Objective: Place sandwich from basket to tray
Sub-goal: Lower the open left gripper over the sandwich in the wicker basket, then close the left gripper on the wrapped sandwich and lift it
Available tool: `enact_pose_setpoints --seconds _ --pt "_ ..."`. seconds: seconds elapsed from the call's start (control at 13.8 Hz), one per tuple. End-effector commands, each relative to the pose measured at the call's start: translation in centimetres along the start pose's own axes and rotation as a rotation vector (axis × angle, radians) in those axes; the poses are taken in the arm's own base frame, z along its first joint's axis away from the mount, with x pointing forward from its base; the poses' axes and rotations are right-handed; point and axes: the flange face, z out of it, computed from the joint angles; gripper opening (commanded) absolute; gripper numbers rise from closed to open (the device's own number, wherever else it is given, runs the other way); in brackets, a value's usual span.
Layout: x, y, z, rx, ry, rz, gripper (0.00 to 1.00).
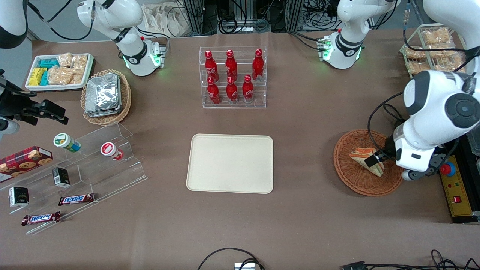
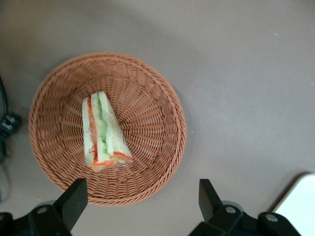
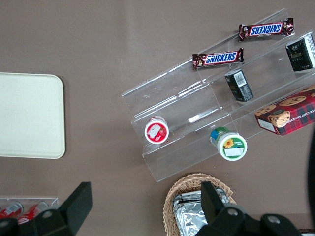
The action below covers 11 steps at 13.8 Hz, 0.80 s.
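The sandwich (image 1: 360, 153), a pale wedge with green and orange-red layers, lies in the round reddish-brown wicker basket (image 1: 350, 176) toward the working arm's end of the table. My gripper (image 1: 375, 162) hangs above the basket, over the sandwich, open and empty. In the left wrist view the sandwich (image 2: 102, 132) lies flat in the basket (image 2: 157, 123), and the gripper (image 2: 141, 199) stands wide open over the basket's rim and the bare table beside it. The cream-beige tray (image 1: 230, 163) lies mid-table with nothing on it; its corner shows in the left wrist view (image 2: 301, 202).
A clear rack of red bottles (image 1: 232, 77) stands farther from the camera than the tray. A yellow control box (image 1: 455, 191) and cables lie beside the basket. A tan basket of foil packs (image 1: 105, 95), a white snack tray (image 1: 58, 71) and acrylic steps (image 1: 75, 176) lie toward the parked arm's end.
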Motion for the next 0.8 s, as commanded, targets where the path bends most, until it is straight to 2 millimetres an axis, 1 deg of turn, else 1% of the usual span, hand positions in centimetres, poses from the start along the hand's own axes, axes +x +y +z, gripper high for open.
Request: enact_pose_setpoints --seconds 0.0,0.07,0.15,0.22,0.29,0.51,0.58,0.73 --pt "0.1 -1.2 2.6 0.005 -0.009 -0.146 1.0" --pt "1.0 -2.0 3.7 0.004 -0.021 -0.173 1.0" --pt "1.5 -2.5 4.7 0.002 -0.031 -0.181 1.0" --pt "1.9 -3.4 5.7 0.009 -0.048 -0.198 1.0" --pt "1.7 -3.8 6.4 0.014 -0.054 -0.202 1.0" --pt "1.2 -4.2 8.4 0.0 -0.047 -0.201 1.0" --pt "1.6 -5.2 9.2 -0.002 -0.048 -0.217 1.0" --pt "1.8 -5.9 11.0 -0.014 -0.052 -0.222 1.0"
